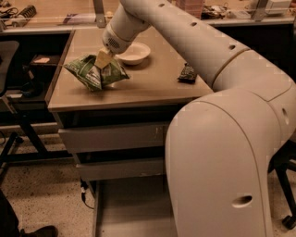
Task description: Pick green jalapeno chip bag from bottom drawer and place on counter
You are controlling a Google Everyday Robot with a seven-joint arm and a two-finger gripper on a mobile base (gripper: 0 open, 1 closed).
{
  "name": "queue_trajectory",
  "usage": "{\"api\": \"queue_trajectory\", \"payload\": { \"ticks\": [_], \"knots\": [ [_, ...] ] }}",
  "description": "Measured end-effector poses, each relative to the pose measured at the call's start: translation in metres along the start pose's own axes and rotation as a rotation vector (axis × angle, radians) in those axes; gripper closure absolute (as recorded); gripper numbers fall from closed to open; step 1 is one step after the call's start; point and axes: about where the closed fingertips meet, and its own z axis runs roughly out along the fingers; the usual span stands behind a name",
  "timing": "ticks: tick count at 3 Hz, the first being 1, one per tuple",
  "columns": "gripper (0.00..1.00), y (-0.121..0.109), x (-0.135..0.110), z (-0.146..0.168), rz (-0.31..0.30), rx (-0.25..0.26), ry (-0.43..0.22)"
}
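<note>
The green jalapeno chip bag (95, 72) is crinkled, green with white panels, and sits at the left part of the counter (152, 85), its lower edge touching the tan top. My gripper (104, 60) is shut on the top of the bag, reaching down from the upper right. The bottom drawer (132, 208) is pulled out below the cabinet, its flat grey floor bare where it shows; my arm hides its right side.
A white bowl (132, 52) stands on the counter just behind the bag. A small dark wrapper (187, 73) lies at the counter's right. Two grey-fronted drawers (113, 136) are above the bottom one. A cluttered desk (46, 14) runs behind; a black stand (18, 134) is left.
</note>
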Motion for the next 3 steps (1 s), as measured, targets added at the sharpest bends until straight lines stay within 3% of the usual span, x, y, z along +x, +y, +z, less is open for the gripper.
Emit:
{"api": "queue_trajectory", "payload": {
  "ticks": [3],
  "knots": [
    [0.34, 0.0001, 0.0002, 0.0005, 0.000, -0.001, 0.000]
  ]
}}
